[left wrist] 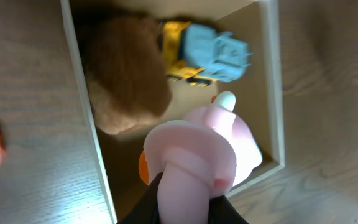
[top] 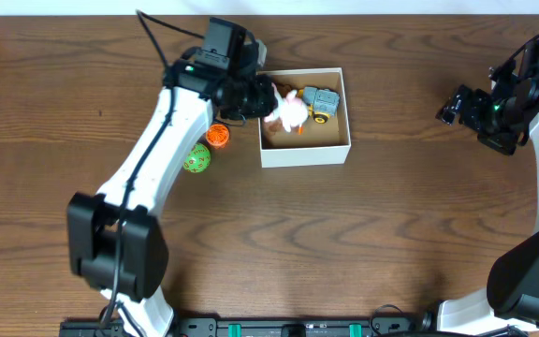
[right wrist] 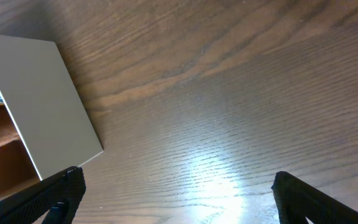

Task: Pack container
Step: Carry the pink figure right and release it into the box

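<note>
Left pincer (top: 262, 101) is closed on one pink soft toy (top: 289, 113) and holds it over the left part of the box (top: 305, 155). In the left wrist view its two dark fingers (left wrist: 143, 208) press this toy from both sides at the bottom edge of the frame. The box, only one, white outside and brown inside, stands on the wooden table (top: 391, 243) in the upper middle of the overhead frame. Inside it I count one toy truck (top: 321, 103), blue-grey with yellow parts, near the upper right corner of the box. There is also one brown furry thing (left wrist: 129, 74), which the left wrist view shows beside the truck, close to the left wall. A small orange piece shows under the pink toy; what it is I cannot tell. Outside the box, to its left, lie one orange ball (top: 218, 137) and one green ball (top: 196, 159), two in all. Right pincer (top: 458, 105) is near the right edge of the overhead frame, well apart from the box, and its two fingers (right wrist: 61, 193) stand wide apart.
</note>
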You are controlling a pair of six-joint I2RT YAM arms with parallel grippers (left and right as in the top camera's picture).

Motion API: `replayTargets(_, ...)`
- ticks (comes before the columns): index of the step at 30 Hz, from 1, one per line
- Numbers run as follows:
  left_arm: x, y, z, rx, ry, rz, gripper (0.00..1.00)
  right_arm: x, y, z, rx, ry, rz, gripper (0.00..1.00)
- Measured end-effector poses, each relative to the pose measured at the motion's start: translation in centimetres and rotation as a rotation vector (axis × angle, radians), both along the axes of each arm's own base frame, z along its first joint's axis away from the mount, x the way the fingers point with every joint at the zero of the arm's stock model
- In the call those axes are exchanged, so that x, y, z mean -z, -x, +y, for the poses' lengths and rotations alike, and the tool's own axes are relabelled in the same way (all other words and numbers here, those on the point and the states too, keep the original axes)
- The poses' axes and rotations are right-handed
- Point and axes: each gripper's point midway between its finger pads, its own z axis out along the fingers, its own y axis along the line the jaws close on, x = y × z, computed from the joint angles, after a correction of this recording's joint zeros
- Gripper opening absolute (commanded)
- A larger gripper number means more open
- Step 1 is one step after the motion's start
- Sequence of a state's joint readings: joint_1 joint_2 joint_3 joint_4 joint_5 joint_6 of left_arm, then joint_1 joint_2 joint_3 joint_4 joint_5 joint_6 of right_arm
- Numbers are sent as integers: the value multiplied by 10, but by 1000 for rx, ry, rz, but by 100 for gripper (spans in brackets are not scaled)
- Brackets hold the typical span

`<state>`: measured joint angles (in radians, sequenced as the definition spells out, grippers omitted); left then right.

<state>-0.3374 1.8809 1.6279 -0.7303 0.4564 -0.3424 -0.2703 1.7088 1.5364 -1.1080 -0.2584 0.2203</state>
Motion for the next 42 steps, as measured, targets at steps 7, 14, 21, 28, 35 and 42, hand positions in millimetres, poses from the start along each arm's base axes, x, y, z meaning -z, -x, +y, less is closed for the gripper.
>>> replayTargets(7,40,5,-10,-18,-22,114,17,0,0,0,0,0,0,99)
replayTargets(14,56,22,-18,-18,-73,183,17,0,0,0,0,0,0,99)
replayTargets(21,63,27,-6,-67,-138,216,38,0,0,0,0,0,1,99)
replayTargets(28,62,26,-6,-78,-135,218,56,0,0,0,0,0,2,99)
replayTargets(35,59,23,-12,-69,-102,206,56,0,0,0,0,0,2,99)
replayTargets(42,55,26,-20,-51,-59,219,56,0,0,0,0,0,2,99)
